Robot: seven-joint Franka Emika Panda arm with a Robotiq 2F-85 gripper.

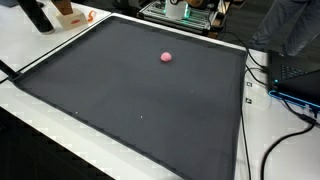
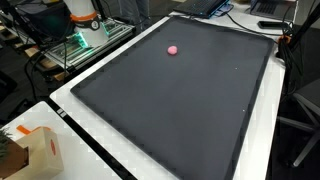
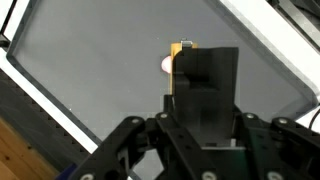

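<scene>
Dark mat on white table, cables alongside; small pink ball lying alone on mat in both exterior views; gripper over mat in wrist view, ball just beside its tip, finger grip impossible to tell.

Bright even indoor light, faint soft shadows, coarse low-resolution pictures, wrist view washed grey, gripper dark and soft-focused.

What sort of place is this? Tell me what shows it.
Probably a lab or workshop: a black mat on a white table, loose cables beside it, and an equipment rack nearby.
</scene>
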